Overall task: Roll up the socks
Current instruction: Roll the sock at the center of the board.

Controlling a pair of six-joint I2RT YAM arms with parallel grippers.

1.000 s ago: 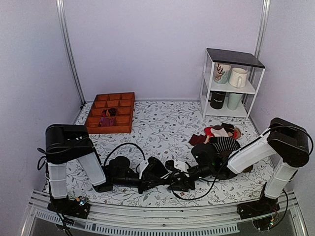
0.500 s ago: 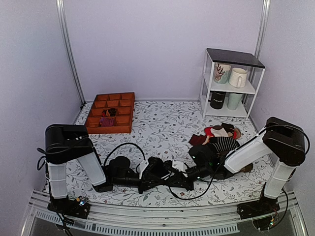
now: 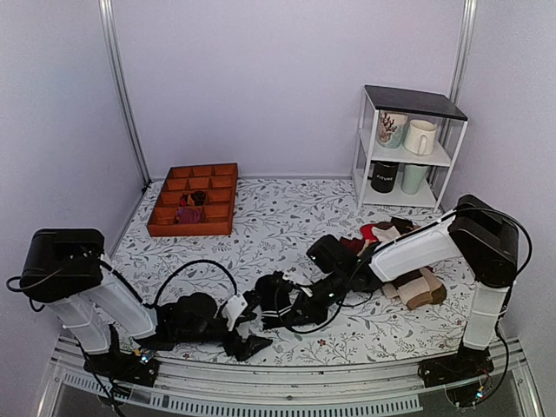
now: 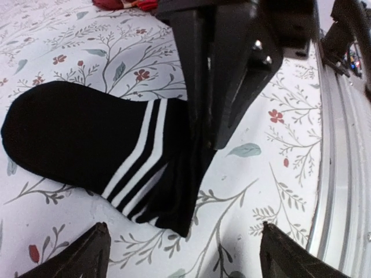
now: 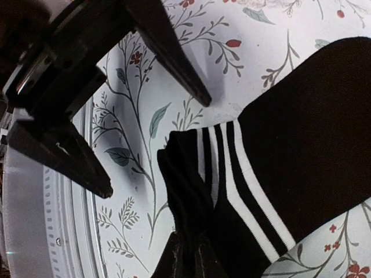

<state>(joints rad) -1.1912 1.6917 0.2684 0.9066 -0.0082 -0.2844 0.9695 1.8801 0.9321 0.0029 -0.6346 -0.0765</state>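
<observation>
- Top view: an orange-brown wooden tray (image 3: 191,229), split into small square compartments, sits at the back left of the floral tablecloth (image 3: 287,217). Something small, purple and dark, lies in the compartments near its middle, too small to identify.
- A white frame shelf (image 3: 413,102) with a black top stands at the back right. A patterned mug (image 3: 391,129) and a white mug (image 3: 420,136) are on its upper level, and a black mug (image 3: 383,176) and a pale green mug (image 3: 413,178) are below.
- A heap of clothes (image 3: 391,239) in red, striped and beige fabric lies in front of the shelf. The right arm (image 3: 408,252) reaches over it, the left arm (image 3: 122,304) lies low, and their ends meet near the front centre.
- Left wrist view: the socks (image 4: 75,133) lie flat on the cloth. They are soft black knit, with a rounded toe at the left and thin white stripes near the cuff.
- The right gripper (image 4: 206,136) pinches narrowly on the bunched cuff. The left gripper (image 4: 182,243) is spread wide, its tips clear of the fabric. A metal rail (image 4: 336,145) runs along the right.
- Right wrist view: the cuff folds into a dark ridge held between the right gripper's closed fingers. The left gripper's two pointed black fingers stand far apart beside the cuff, not touching it.
</observation>
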